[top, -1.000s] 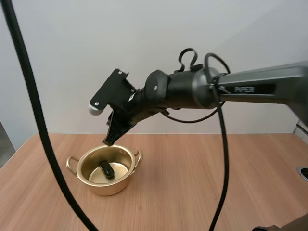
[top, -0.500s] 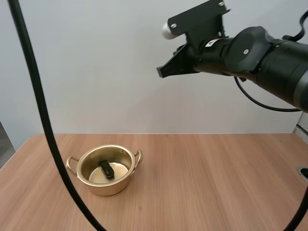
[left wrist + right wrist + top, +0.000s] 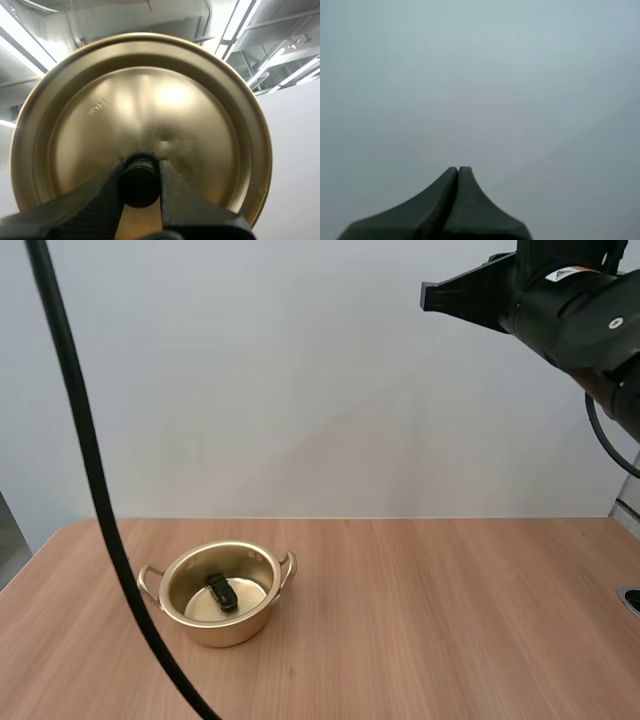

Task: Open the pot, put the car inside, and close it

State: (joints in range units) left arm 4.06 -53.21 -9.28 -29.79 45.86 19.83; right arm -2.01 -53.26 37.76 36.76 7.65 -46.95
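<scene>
While pinching the lid (image 3: 145, 95) by its knob (image 3: 140, 184) in left fingers (image 3: 187, 202), lower onto the pot (image 3: 226, 626) with car (image 3: 221, 592), well below closed right fingers (image 3: 475, 210).

The right arm (image 3: 575, 315) has glossy black rounded housings and a small white label. The left hand (image 3: 140, 170) and right hand (image 3: 458, 172) have matte black, tapering fingers.

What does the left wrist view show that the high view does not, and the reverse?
Left wrist, not high: the gold lid, its black knob pinched by the left gripper. High, not left wrist: the open pot on the table, the car inside it, and the right gripper high above. Shared: no object in common.
</scene>
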